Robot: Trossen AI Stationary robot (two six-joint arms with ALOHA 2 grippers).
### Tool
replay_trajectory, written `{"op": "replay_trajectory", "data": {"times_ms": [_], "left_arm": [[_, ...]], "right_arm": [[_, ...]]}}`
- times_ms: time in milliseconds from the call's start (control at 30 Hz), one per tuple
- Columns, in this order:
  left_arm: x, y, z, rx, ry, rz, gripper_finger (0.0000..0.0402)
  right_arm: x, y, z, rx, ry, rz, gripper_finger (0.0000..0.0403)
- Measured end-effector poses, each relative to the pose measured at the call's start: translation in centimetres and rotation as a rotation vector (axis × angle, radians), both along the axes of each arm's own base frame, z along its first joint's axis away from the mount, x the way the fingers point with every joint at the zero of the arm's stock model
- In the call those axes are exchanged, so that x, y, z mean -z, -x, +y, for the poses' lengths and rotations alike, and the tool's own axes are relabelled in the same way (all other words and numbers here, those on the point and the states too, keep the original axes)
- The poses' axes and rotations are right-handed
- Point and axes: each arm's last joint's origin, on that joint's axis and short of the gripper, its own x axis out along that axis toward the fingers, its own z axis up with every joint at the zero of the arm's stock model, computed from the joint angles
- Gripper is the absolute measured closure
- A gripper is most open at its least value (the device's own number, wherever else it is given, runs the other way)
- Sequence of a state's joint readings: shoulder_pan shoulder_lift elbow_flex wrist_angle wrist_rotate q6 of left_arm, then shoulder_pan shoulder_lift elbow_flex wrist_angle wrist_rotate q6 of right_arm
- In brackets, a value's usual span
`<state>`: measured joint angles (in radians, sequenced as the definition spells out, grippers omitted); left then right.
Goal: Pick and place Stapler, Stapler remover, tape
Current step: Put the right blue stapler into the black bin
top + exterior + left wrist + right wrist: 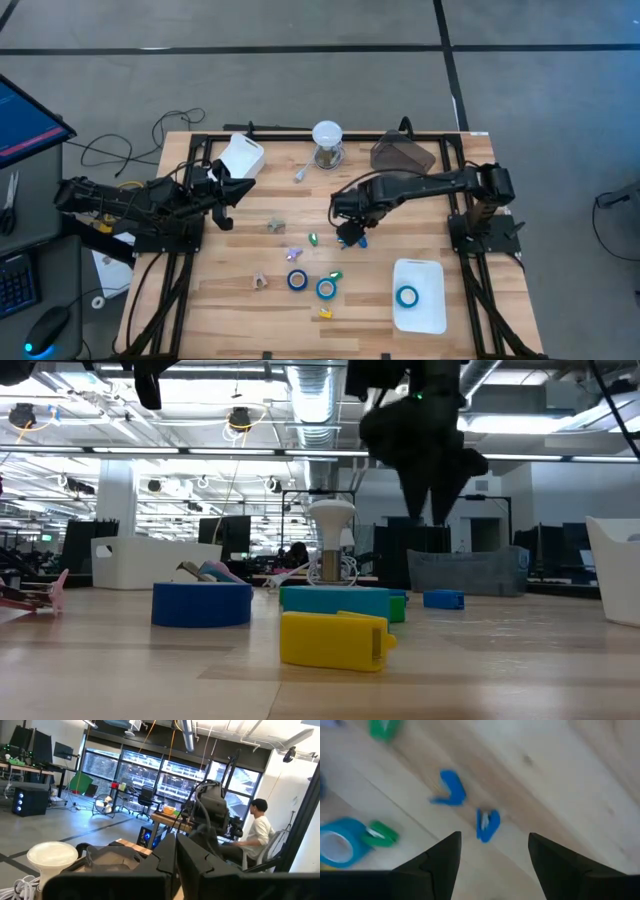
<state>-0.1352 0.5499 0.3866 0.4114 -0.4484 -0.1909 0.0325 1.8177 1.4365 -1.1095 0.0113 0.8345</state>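
Note:
My right gripper [350, 233] [494, 851] hangs open, pointing down, above the middle of the table. Two small blue claw-shaped stapler removers [487, 825] [451, 790] lie on the wood just beyond its fingertips, untouched. Two blue tape rolls [297, 280] [326, 289] lie flat nearer the front edge. A third tape roll [407, 296] lies in the white tray [432, 318] at the front right. A yellow stapler [333, 640] [325, 313] lies near the front edge. My left gripper [228, 190] [176, 862] waits shut and raised at the left.
Small green [313, 238], purple [293, 254], grey [276, 226] and beige [259, 282] pieces are scattered over the middle. A second white tray [240, 155], a white lamp-like stand [327, 140] and a dark bin [402, 153] stand along the far edge. A person [257, 832] sits in the room beyond.

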Motion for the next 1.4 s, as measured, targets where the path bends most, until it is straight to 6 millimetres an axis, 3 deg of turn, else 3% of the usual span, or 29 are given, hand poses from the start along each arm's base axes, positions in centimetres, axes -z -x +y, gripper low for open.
{"op": "replay_trajectory", "data": {"times_ms": [733, 1200, 1400], "left_arm": [[0.0, 0.0, 0.0, 0.006, 0.022, -0.010, 0.0394], [0.0, 0.0, 0.0, 0.006, 0.022, -0.007, 0.0394], [0.0, 0.0, 0.0, 0.006, 0.022, -0.009, 0.0394]], "right_arm": [[3.7, -1.3, 0.9, -0.102, -0.097, 0.089, 0.0173], [7.3, -2.2, 2.1, -0.147, -0.099, 0.176, 0.0173], [7.4, -2.3, 2.3, -0.164, -0.084, 0.169, 0.0173]]}}
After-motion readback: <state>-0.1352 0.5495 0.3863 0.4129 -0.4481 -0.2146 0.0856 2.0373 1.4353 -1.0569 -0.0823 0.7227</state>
